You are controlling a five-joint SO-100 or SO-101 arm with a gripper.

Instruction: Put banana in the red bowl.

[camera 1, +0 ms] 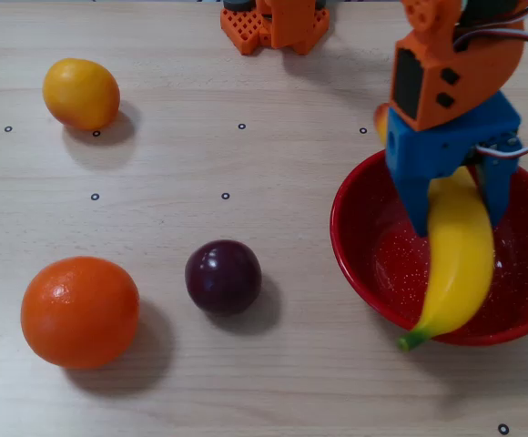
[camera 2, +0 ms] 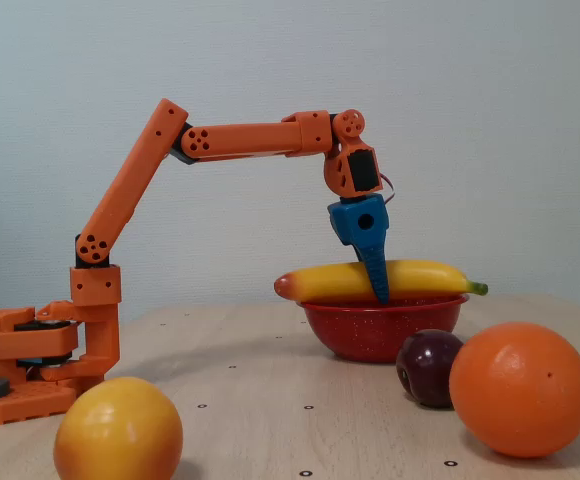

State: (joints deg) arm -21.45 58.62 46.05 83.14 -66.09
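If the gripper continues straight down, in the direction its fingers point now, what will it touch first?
Most likely the inside of the red bowl. The gripper, shut on the banana, points down into it. The banana, lying about level with the rim in the fixed view, might touch the rim first; depth is unclear.

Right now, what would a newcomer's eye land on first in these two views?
The banana, clamped between the blue jaws of the gripper, lies across the red bowl at the right of the overhead view, its green stem poking out past the near rim. In the fixed view it sits level with the rim. Next, the big orange at lower left.
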